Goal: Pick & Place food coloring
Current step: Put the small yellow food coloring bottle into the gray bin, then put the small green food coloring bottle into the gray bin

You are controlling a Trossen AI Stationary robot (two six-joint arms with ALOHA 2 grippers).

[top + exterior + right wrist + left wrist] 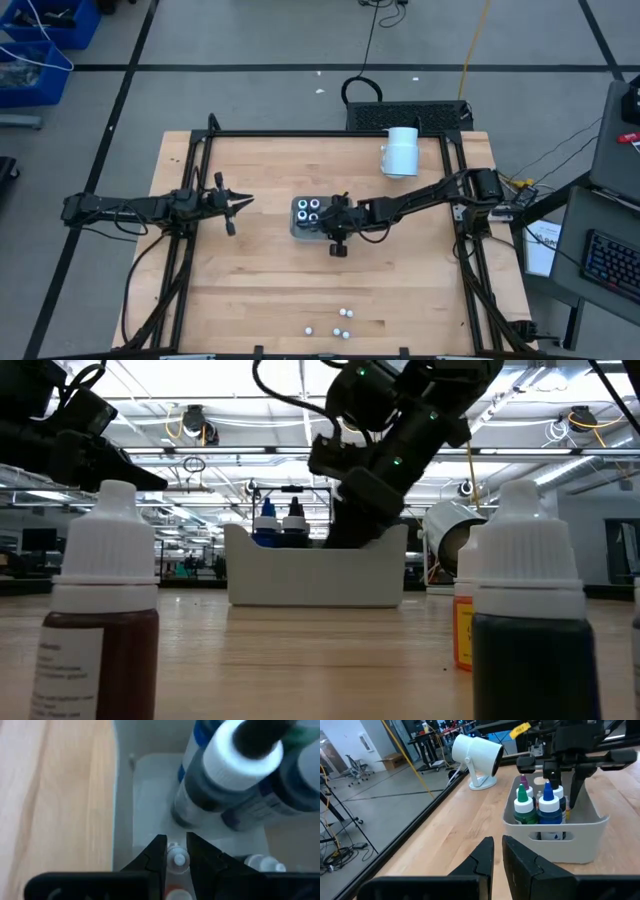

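Bottle (177,862) upright in right end effector (176,851), nozzle up, inside tray (298,228)

Bright, even overhead light; nearest bottles (100,610) blur softly.

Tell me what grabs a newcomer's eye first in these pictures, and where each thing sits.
The right gripper reaches down into the pale grey rectangular tray at the table's middle, shut on a small white-capped bottle beside the upright blue- and green-topped bottles. A large white cylinder lies at the far edge. More small white-capped bottles wait near the front edge, while the left gripper hangs left of the tray.
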